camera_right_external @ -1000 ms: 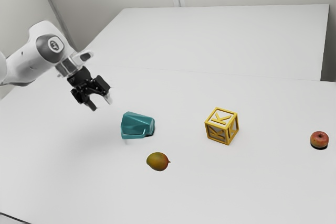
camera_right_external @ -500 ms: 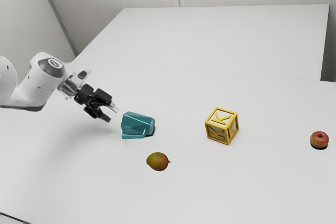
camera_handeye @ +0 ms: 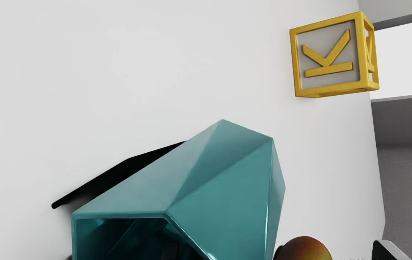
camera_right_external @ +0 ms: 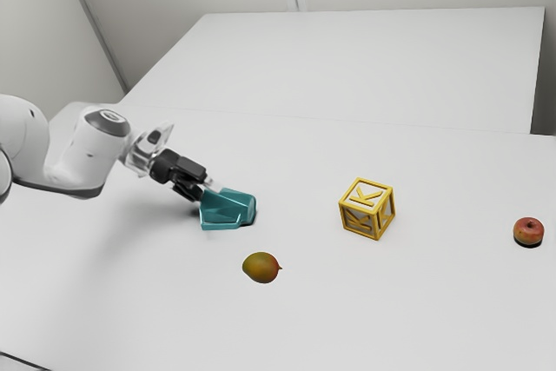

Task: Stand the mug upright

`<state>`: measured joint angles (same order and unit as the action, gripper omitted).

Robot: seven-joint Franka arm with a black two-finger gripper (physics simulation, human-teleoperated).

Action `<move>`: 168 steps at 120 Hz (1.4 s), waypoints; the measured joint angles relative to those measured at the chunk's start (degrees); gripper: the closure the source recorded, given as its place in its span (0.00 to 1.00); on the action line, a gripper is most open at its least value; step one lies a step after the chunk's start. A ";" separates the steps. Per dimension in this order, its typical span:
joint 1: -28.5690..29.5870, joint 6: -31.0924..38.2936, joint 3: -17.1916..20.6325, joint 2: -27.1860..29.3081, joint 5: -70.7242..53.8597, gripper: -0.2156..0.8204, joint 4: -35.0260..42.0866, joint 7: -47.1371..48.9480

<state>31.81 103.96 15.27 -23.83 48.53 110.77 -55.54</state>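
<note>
Well, the mug (camera_right_external: pixel 231 210) (teal) lies sideways near the tool (camera_right_external: pixel 207 191).

The white seven-joint arm with grey joint bands (camera_right_external: pixel 95 149) reaches in from the exterior view's left of the teal faceted mug (camera_right_external: pixel 228 209). Its last links bend down toward that mug, with the pale wrist (camera_right_external: pixel 139 152) higher than it. The black two-finger gripper (camera_right_external: pixel 208 194) slants downward at the mug's open-mouth end, tilted well off vertical. Its two fingers stand wide apart, the tips close by the mug; whether either touches it cannot be told. In the wrist view, one fingertip (camera_handeye: pixel 390 250) lies off to the mug's side, apart from it.
</note>
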 joint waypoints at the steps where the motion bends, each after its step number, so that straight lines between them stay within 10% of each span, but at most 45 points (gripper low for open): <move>1: 0.00 -0.03 0.03 -0.04 0.05 0.26 0.00 -0.15; 60: 0.24 -2.42 0.27 0.30 0.09 0.88 0.00 -6.81; 117: -0.62 -2.00 2.54 5.26 -3.91 0.92 0.28 -10.24; 168: -7.35 15.21 7.37 14.94 -32.47 0.93 6.88 -4.87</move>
<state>24.46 119.17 22.64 -8.89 16.06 117.65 -60.41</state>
